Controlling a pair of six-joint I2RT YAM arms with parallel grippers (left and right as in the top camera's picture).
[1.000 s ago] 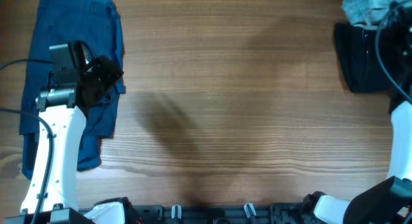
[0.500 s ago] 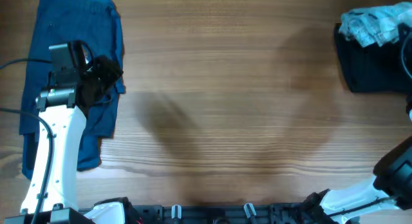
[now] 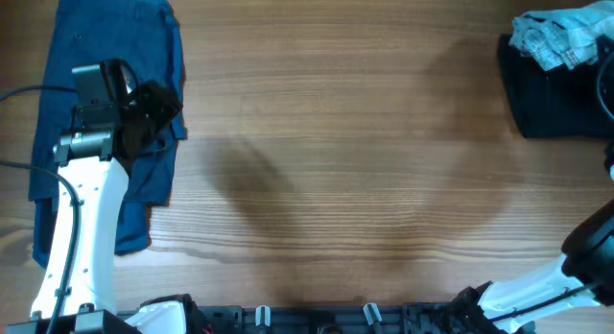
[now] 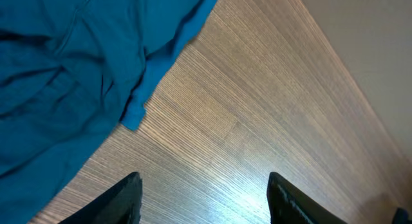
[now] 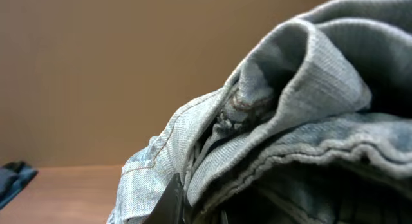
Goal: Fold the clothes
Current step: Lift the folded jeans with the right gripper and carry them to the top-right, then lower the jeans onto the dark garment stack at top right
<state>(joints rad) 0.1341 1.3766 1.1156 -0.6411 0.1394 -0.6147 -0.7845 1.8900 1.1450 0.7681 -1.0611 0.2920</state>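
Note:
Pale denim shorts hang bunched at the far right, over a dark navy garment lying on the table. In the right wrist view the denim fills the right and lower part of the frame, and my right gripper is shut on its folds; only one dark fingertip shows. A blue garment lies spread flat at the far left. My left gripper hovers over its right edge, open and empty. In the left wrist view its fingers frame bare wood, with the blue cloth at upper left.
The wooden table stretches between the two garments. My left arm crosses the lower part of the blue garment. Part of my right arm shows at the bottom right corner. A black rail runs along the front edge.
My right arm has swung out past the right edge of the overhead view. The pale denim bundle has shifted slightly down and right. The left arm has not moved.

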